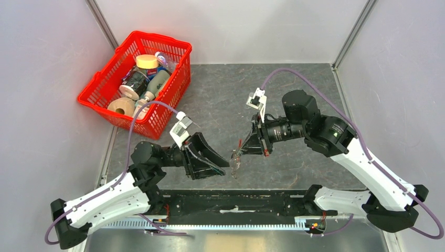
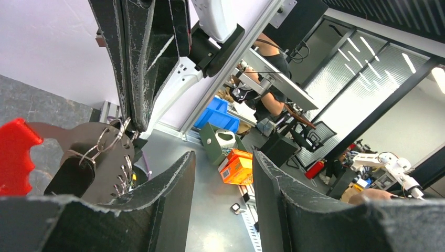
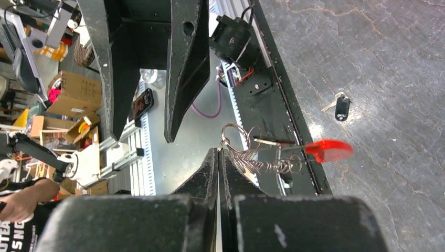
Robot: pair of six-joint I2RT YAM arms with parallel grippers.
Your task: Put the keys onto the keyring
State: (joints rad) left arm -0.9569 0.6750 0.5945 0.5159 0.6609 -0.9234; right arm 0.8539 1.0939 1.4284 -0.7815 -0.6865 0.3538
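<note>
My right gripper (image 3: 218, 153) is shut on one ring of the keyring (image 3: 265, 160), a bunch of silvery coiled rings with a red tag (image 3: 328, 149), and holds it above the table. In the top view the right gripper (image 1: 243, 149) and the hanging keyring (image 1: 235, 160) are mid-table. A black-headed key (image 2: 71, 176) hangs with the rings (image 2: 111, 138) beside the red tag (image 2: 16, 155). My left gripper (image 2: 223, 178) is open and empty, just left of the keyring (image 1: 224, 169). Another key (image 3: 341, 107) lies on the grey table.
A red basket (image 1: 99, 89) of bottles and rolls stands at the back left. The black rail (image 1: 236, 202) runs along the table's near edge. Grey walls close in the left and right sides.
</note>
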